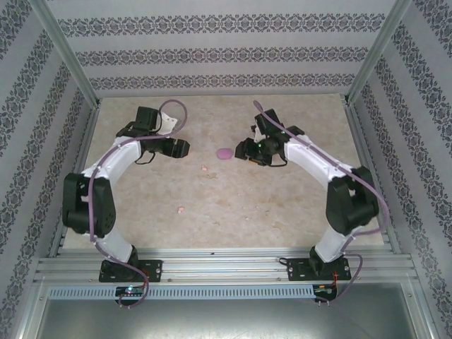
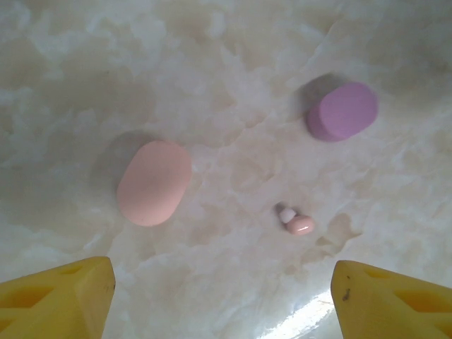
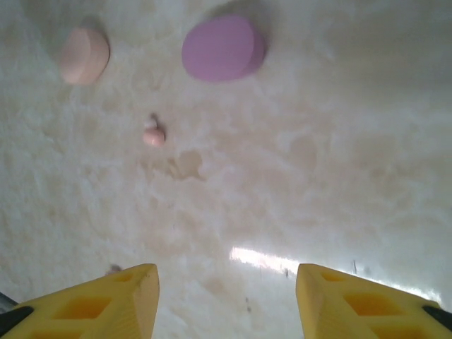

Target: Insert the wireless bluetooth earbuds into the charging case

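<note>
A pale pink earbud (image 2: 299, 222) lies on the marble tabletop between two closed oval charging cases. One case is salmon-pink (image 2: 154, 182), the other purple (image 2: 342, 111). My left gripper (image 2: 222, 300) hovers above them, open, its yellow fingertips (image 2: 60, 300) wide apart and holding nothing. From the opposite side, the right wrist view takes in the same earbud (image 3: 153, 134), the purple case (image 3: 222, 48) and the salmon case (image 3: 83, 55). My right gripper (image 3: 227, 300) is open and empty too. From above, the purple case (image 1: 224, 153) lies between the left gripper (image 1: 182, 148) and the right gripper (image 1: 245, 150); the earbud (image 1: 205, 169) sits just in front.
A second small pink bud (image 1: 181, 210) lies alone nearer the arm bases. Patterned walls with metal posts (image 1: 70, 63) enclose the table on three sides. An aluminium rail (image 1: 226, 267) runs along the near edge.
</note>
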